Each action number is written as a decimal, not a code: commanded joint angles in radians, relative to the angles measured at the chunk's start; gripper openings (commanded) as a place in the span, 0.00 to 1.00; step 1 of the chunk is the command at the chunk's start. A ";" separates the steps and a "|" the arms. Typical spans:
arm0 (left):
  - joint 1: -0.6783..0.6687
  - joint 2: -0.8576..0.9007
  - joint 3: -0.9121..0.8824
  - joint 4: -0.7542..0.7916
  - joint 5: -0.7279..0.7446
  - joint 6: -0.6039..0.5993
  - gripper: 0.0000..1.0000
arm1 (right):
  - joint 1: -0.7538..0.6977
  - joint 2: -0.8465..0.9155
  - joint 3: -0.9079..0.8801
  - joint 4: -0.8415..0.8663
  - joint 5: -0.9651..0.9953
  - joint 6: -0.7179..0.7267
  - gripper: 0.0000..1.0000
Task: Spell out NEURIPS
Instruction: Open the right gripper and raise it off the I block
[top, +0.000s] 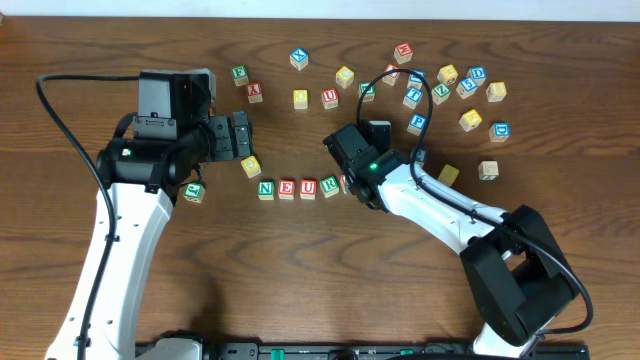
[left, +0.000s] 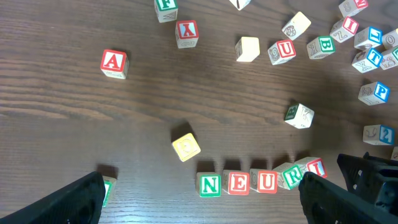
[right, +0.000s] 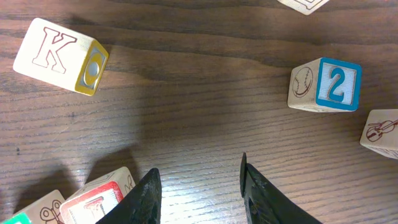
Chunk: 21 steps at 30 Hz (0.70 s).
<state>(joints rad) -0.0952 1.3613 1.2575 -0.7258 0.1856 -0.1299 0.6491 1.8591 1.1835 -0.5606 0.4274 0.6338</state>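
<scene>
Overhead: on the table (top: 300, 260) the N-E-U-R row (top: 297, 188) lies in the middle. The I cube (top: 345, 183) is at its right end, half under my right end effector (top: 352, 188). My left end effector (top: 242, 135) hovers spread wide, just beyond the row's left end. The P cube (top: 418, 122) sits in the far-right scatter.

Left wrist: R and I sit crooked against the straight N, E, U.

Right wrist: my fingers (right: 146, 196) stand partly spread over bare wood, pinching nothing, the I cube just left of one. If I drift sideways while rising, that finger could catch the I and skew the row.
</scene>
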 joint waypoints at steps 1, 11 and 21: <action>0.002 -0.009 0.023 0.000 0.006 0.006 0.98 | -0.007 0.041 0.013 0.007 0.014 0.032 0.37; 0.002 -0.009 0.023 0.000 0.006 0.006 0.98 | -0.008 0.074 0.013 0.029 -0.006 0.035 0.33; 0.002 -0.009 0.023 0.000 0.006 0.006 0.98 | -0.007 0.074 0.013 0.031 -0.059 0.035 0.32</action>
<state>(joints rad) -0.0952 1.3613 1.2575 -0.7258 0.1856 -0.1299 0.6483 1.9316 1.1835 -0.5308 0.3847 0.6476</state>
